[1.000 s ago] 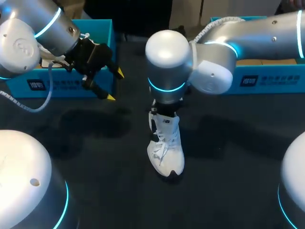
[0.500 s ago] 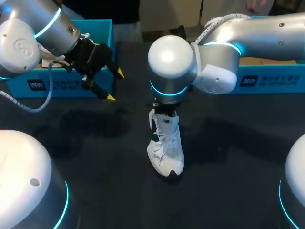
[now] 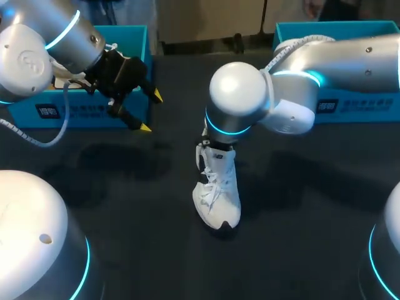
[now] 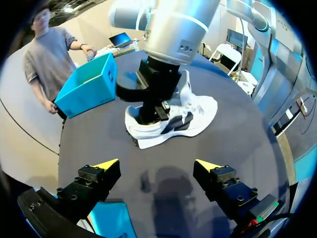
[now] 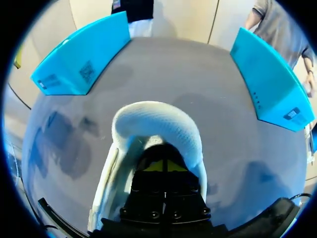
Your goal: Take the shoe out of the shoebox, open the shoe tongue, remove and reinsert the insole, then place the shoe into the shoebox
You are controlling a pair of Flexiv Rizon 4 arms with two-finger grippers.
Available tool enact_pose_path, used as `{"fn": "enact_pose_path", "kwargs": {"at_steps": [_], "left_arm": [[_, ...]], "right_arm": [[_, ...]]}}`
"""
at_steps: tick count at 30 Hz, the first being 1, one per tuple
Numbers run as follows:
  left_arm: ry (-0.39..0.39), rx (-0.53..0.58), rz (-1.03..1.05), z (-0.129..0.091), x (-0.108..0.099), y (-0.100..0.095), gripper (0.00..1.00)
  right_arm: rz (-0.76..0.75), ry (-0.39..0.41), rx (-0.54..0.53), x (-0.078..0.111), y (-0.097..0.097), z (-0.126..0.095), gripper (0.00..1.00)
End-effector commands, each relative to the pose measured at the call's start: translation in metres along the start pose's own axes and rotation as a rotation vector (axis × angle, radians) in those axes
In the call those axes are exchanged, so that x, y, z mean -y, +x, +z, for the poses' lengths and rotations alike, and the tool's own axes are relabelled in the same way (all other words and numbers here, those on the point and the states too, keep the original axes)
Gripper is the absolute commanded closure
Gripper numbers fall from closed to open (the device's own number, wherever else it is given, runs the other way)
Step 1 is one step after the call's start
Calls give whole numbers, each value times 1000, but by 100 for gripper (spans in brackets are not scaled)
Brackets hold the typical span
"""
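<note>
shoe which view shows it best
Left wrist view: the shoe shows nearly whole, side on. The head view shows toe and laces, the heel hidden under my right arm. The right wrist view shows only the heel rim around the right gripper.

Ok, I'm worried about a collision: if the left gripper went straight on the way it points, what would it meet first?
Likely the white shoe, where the right gripper stands in it; depth is unclear, so the left gripper may touch the table just short of it.
</note>
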State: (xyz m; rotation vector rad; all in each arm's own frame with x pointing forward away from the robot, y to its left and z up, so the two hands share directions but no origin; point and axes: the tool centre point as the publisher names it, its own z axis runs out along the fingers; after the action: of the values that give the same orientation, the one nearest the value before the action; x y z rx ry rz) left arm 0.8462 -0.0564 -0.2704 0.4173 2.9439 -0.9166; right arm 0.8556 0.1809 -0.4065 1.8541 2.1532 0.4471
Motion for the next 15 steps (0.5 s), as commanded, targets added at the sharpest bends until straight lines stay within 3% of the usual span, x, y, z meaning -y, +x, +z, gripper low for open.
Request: {"fn": "enact_pose_path", "kwargs": {"at_steps": [1,6,15], "left_arm": [[-2,1,1,0,0,1,0],[-2,1,1,0,0,1,0],[-2,1,1,0,0,1,0]], "right_arm": [[-7,52,-24,-3,3,22,100],[16,99,20,-5,4,15,100],[66,131,92,-7,1,-25,100]]}}
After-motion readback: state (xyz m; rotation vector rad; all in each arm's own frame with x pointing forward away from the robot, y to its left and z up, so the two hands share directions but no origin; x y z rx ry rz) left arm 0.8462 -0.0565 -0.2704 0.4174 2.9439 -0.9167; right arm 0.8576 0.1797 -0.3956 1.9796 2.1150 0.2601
